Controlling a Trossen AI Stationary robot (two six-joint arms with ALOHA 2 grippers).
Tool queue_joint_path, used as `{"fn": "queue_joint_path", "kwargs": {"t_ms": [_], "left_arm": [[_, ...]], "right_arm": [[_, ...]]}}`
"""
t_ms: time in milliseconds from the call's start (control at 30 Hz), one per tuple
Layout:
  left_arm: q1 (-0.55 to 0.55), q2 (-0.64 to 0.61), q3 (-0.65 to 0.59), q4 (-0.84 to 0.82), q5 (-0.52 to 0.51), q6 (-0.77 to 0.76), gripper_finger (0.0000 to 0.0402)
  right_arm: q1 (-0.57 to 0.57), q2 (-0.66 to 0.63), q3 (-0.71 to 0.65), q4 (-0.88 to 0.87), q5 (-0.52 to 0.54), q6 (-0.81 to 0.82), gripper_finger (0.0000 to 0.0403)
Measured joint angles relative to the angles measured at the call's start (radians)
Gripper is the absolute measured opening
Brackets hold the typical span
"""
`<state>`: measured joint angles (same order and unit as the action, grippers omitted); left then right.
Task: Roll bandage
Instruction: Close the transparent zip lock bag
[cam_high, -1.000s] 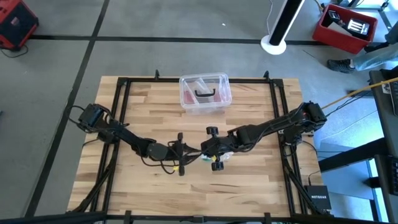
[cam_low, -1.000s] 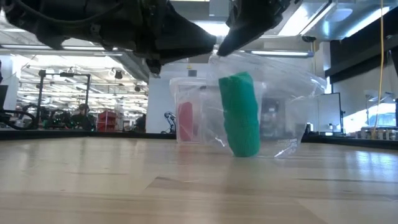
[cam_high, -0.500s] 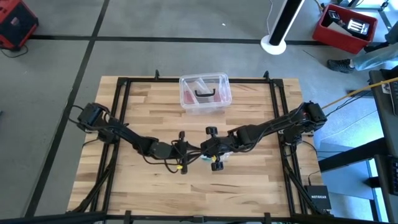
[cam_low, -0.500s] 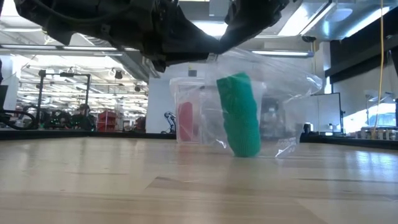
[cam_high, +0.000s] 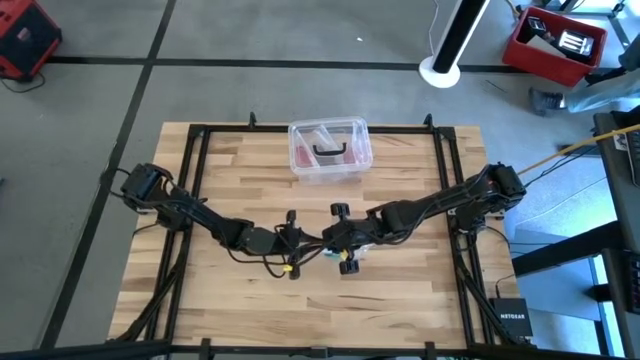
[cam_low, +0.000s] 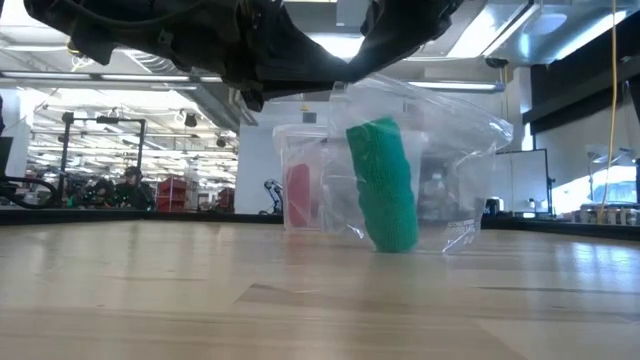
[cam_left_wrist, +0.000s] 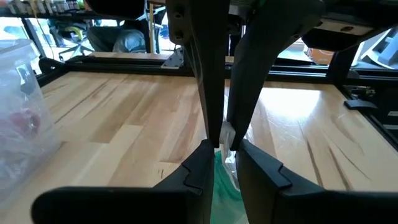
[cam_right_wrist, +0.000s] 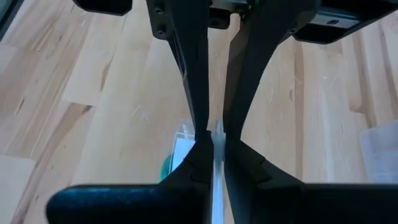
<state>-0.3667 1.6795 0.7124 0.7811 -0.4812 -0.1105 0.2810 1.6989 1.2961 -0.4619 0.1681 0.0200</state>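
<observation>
The bandage (cam_low: 385, 185) is a compact teal-green roll inside a clear plastic bag (cam_low: 450, 150). It stands tilted in the bag, its lower end (cam_low: 395, 243) down at the table. Both grippers meet over the table's middle at the bag's top edge. My left gripper (cam_left_wrist: 224, 144) comes in from the left and my right gripper (cam_right_wrist: 214, 138) from the right, the right shut on the plastic, the left still slightly open around it. Green shows below the fingers in the left wrist view (cam_left_wrist: 219, 180) and the right wrist view (cam_right_wrist: 168, 165). In the high view the arms hide most of the bag (cam_high: 352, 256). My left gripper has the bag's top edge (cam_left_wrist: 227, 132) between its two fingers, coming nearly level from the table's left. The bag hangs below the fingers with the roll in it. My right gripper pinches the same top edge (cam_right_wrist: 217, 129) between its two fingers, slanting down from the right. The plastic runs as a thin strip between the pads, and the bag hangs below.
A clear plastic box (cam_high: 330, 150) with pinkish contents stands at the table's far middle, behind the bag in the low view (cam_low: 300, 180). A black frame (cam_high: 190, 200) runs round the tabletop. Bare wood lies near the front edge (cam_high: 320, 310).
The green roll has tipped slightly, its top toward the left, while its lower end has stayed put. The bag's plastic on the right has drawn in a little to the left. Both arms have kept nearly still.
</observation>
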Motion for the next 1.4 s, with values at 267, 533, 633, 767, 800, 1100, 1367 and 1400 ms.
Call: {"fn": "queue_joint_path", "kwargs": {"t_ms": [267,533,633,767,800,1100,1367,1400], "left_arm": [[0.001,-0.006,0.0,-0.023,0.004,-0.029,0.0069],[0.001,-0.008,0.0,-0.01,0.006,-0.021,0.0085],[0.002,-0.008,0.0,-0.014,0.006,-0.02,0.0085],[0.014,-0.008,0.0,-0.014,0.007,-0.032,0.0085],[0.016,-0.008,0.0,-0.015,0.01,-0.032,0.0085],[0.018,-0.007,0.0,-0.025,0.026,-0.037,0.0077],[0.022,-0.006,0.003,-0.035,-0.004,-0.008,0.0006],[0.021,-0.006,0.009,-0.043,-0.019,-0.007,0.0006]], "right_arm": [[0.0,0.0,-0.001,-0.011,-0.004,0.0,0.0025],[0.0,0.002,-0.003,-0.019,-0.004,0.0,0.0025],[0.0,0.002,-0.003,-0.015,-0.004,0.0,0.0025],[0.0,0.002,-0.003,-0.013,-0.004,0.0,0.0025],[0.0,0.002,-0.003,-0.012,-0.004,0.0,0.0025],[0.0,0.002,-0.003,-0.006,-0.005,0.0,0.0025],[0.0,0.002,-0.003,-0.003,0.004,0.009,0.0025],[0.0,0.002,-0.003,-0.003,0.005,0.02,0.0025]]}}
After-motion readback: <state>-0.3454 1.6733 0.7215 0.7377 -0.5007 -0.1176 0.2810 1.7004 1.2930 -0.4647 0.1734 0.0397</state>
